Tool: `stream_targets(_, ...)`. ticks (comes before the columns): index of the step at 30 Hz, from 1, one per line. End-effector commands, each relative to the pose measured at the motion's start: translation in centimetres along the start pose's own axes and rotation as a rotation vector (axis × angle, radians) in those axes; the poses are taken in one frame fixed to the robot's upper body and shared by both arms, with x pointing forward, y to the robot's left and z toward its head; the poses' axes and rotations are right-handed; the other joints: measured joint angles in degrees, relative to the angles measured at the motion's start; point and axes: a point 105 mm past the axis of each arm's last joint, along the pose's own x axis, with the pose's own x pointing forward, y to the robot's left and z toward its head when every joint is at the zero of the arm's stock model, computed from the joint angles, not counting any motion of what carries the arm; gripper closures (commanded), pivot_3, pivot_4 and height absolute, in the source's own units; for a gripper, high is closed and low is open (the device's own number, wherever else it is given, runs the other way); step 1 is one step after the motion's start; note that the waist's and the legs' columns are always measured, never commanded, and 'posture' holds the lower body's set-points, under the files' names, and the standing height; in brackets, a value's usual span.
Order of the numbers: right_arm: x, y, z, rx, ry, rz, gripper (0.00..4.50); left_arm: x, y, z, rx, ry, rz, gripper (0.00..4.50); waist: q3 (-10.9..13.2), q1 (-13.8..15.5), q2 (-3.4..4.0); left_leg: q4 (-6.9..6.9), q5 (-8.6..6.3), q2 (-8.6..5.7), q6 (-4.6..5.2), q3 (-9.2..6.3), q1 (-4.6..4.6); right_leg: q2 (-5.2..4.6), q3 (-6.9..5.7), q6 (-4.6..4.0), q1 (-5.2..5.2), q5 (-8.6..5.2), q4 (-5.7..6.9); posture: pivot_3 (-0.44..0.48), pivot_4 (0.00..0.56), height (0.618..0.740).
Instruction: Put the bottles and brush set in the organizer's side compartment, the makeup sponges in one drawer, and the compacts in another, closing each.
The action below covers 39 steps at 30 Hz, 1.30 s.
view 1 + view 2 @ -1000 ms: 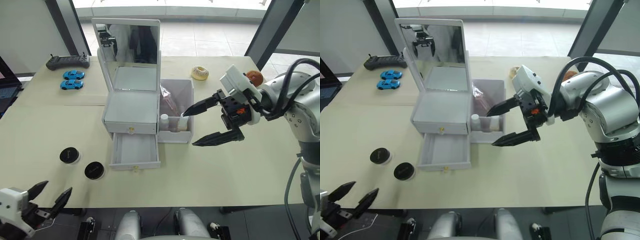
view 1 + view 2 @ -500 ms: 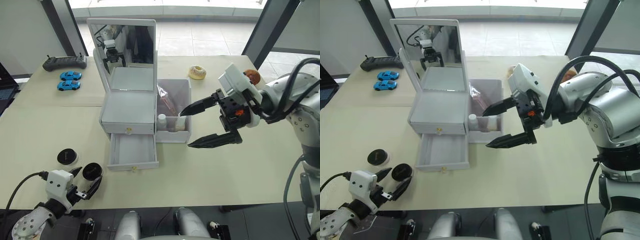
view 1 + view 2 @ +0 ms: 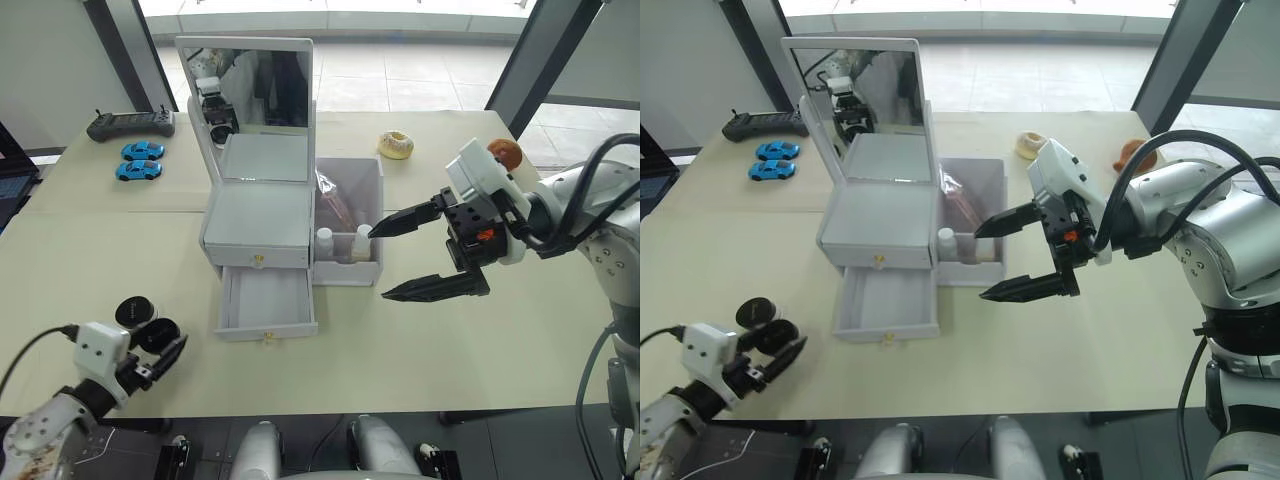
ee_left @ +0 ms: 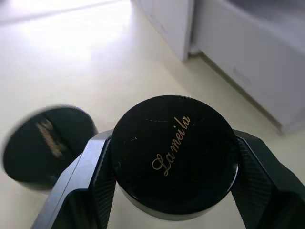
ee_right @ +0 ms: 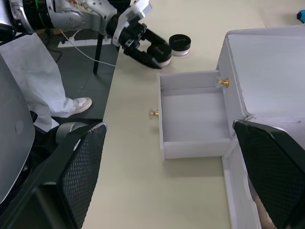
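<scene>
Black compacts [image 4: 175, 167] are lettered in gold script. The white organizer [image 3: 262, 215] is fitted with gold knobs [image 5: 223, 82]; white caps are carried by the bottles [image 3: 342, 243]. The cream tabletop [image 3: 90, 250] bears two blue toy cars [image 3: 137, 160]. Black fingers [image 3: 435, 288] with an orange-marked mount are shown on the right gripper [image 3: 405, 258].

A grey and white robot with black pincer hands

The right arm [image 3: 590, 205] is shiny silver-grey and round, with thick black cables looping over it at 12 o'clock. Its right gripper [image 3: 404, 259] has two long, pointed black fingers, a white box on top and a small orange mark. The left gripper [image 3: 150, 352] has short black fingers, a white block and one thin black cable.
</scene>
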Motion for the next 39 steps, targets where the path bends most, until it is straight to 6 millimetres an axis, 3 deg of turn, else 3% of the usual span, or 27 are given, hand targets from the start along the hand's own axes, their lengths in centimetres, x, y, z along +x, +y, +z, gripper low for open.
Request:
stream_targets(1,-0.4,0.1,0.7,-0.063,-0.022,-0.029,0.0,1.1,-1.6,4.3,0.017,-0.116,-0.143,1.58,-0.01,-0.02,-0.02,0.01,0.0,-0.02,0.0,0.0,-0.01,-0.01,0.0,0.0,0.02,0.0,0.0,0.0,0.15,0.74)
stream_targets(5,-0.4,0.5,1.0,-0.054,-0.063,-0.039,0.0,2.7,-4.3,5.6,0.042,-0.073,-0.375,1.58,0.01,-0.16,0.01,0.0,0.0,-0.04,0.0,0.03,-0.01,-0.02,0.04,0.02,-0.01,0.02,0.01,0.0,0.15,0.74)
stream_targets(13,-0.5,1.1,1.2,-0.049,-0.072,-0.103,0.0,5.8,-6.2,5.2,0.188,0.03,-0.584,1.58,0.06,-0.18,0.13,-0.01,0.0,-0.02,0.0,-0.09,0.01,0.15,0.06,0.03,0.0,0.01,0.05,0.0,0.15,0.74)
stream_targets(21,-0.5,1.7,1.1,-0.035,-0.081,-0.143,0.0,7.3,-6.2,4.6,0.247,0.07,-0.637,1.58,0.08,-0.24,0.14,-0.01,0.01,-0.01,0.01,-0.1,-0.01,0.17,0.07,0.03,-0.01,0.02,0.06,0.0,0.15,0.74)
stream_targets(30,-0.5,1.4,0.8,-0.034,-0.079,-0.164,0.0,7.8,-7.2,4.7,0.244,0.061,-0.684,1.58,0.07,-0.18,0.14,0.01,0.01,-0.02,0.01,-0.1,-0.03,0.16,0.08,0.05,0.0,0.01,0.05,0.0,0.15,0.74)
stream_targets(37,-1.1,1.1,0.3,-0.034,-0.059,-0.19,0.0,7.7,-6.9,4.4,0.239,0.074,-0.665,1.58,0.07,-0.13,0.13,0.03,0.01,-0.02,0.01,-0.1,-0.03,0.16,0.07,0.06,0.02,0.01,0.05,0.0,0.15,0.74)
stream_targets(39,-1.2,1.0,0.2,-0.036,-0.054,-0.195,0.0,7.8,-6.7,4.9,0.224,0.047,-0.657,0.86,0.07,-0.14,0.13,0.03,0.01,-0.02,0.01,-0.1,-0.03,0.16,0.08,0.07,0.01,0.02,0.06,0.0,0.15,0.74)
